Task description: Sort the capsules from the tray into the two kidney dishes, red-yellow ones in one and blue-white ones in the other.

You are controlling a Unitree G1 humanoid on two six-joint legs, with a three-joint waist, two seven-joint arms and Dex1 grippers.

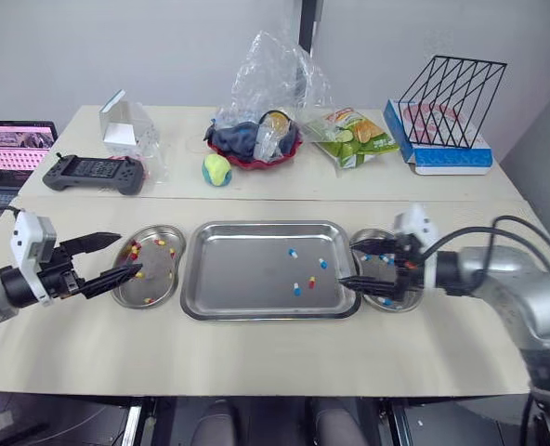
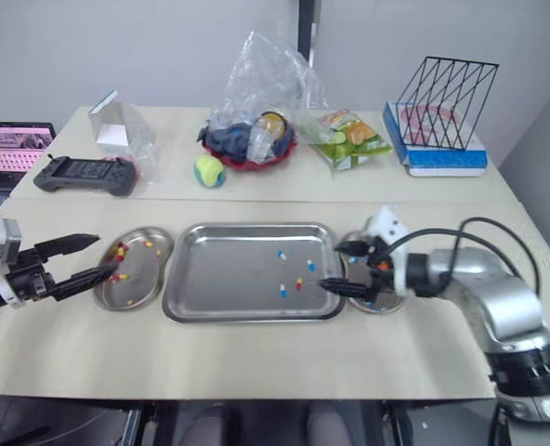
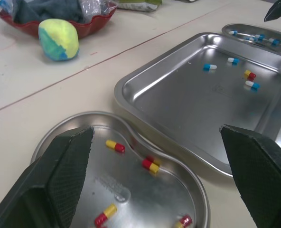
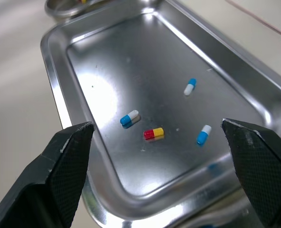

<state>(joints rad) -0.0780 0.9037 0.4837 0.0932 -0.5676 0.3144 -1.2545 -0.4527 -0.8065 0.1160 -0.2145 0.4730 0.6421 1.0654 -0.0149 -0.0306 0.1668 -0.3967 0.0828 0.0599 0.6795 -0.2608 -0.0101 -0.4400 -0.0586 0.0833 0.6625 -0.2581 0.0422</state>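
Right wrist view, Sam: the right gripper [image 1: 349, 263] hangs with its fingers spread wide, nothing between them, over the right end of the tray [image 1: 247, 314]. Below lie one red-yellow capsule [image 4: 154, 133] and three blue-white ones, the nearest blue-white capsule [image 4: 129, 118] just beside it.

Tight pair, Jo. My worry is that a wide pinch takes both, or that a fingertip nudges the red-yellow one and it skids off across that slick steel.

And the tray's raised wall sits right below the fingertips. Come in low and a finger could clip it and jolt everything.

Plenty of bare floor leftward, though. The left gripper [image 1: 129, 253] is spread too, empty, at the outer edge of the left kidney dish [image 1: 159, 283], where the red-yellows gather. The right kidney dish [image 1: 400, 305] holds blue-whites, just beside the tray.
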